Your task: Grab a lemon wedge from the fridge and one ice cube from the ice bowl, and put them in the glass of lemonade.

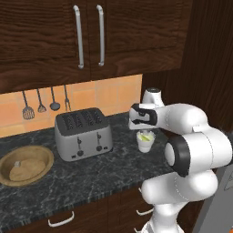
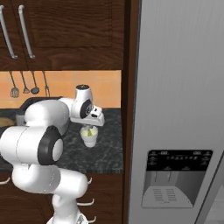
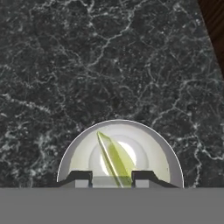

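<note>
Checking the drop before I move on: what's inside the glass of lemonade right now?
The glass of lemonade holds pale liquid and the lemon wedge, standing tilted. No ice cube shows, though the end effector hides the near rim.

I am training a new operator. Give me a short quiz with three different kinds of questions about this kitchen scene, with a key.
1. True or false: the lemon wedge is over the cup.
2. What lies in the wooden bowl? A) ice cube B) spoon C) lemon
3. Fill in: the toaster stands between the bowl and the ____.

Key: 1 false; 2 A; 3 cup.
</note>
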Robot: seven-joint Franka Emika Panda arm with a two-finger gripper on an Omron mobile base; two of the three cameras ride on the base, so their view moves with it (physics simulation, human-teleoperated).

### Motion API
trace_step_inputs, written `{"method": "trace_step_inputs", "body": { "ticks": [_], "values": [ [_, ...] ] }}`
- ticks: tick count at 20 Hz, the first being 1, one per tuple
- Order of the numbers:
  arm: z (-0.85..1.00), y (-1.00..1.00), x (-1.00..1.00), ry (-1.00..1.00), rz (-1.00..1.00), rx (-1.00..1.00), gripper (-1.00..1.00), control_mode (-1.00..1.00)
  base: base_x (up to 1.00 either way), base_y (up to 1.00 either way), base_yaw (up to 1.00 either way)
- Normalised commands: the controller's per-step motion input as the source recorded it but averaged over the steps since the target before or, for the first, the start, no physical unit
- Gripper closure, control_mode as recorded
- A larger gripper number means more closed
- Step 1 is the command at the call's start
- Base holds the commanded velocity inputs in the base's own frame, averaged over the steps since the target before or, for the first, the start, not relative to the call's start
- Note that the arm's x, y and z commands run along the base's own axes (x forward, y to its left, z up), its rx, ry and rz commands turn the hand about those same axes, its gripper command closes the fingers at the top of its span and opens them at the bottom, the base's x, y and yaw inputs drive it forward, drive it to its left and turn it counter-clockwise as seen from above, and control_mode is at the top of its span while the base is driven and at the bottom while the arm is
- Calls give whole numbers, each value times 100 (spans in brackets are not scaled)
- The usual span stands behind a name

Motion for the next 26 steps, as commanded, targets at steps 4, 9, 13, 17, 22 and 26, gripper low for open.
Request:
{"method": "trace_step_inputs", "body": {
  "ticks": [4,9,13,17,22,26],
  "values": [
    [-2,-8,11,-1,0,0,100,-100,0,0,0],
    [0,-2,-1,0,0,0,-100,-100,0,0,0],
    [0,-10,0,0,0,0,-100,-100,0,0,0],
    [7,-10,-5,0,0,0,-100,-100,0,0,0],
    [67,2,-72,-8,0,0,-100,-100,0,0,0],
    [60,43,-98,-14,1,-2,-100,-100,0,0,0]
  ]
}}
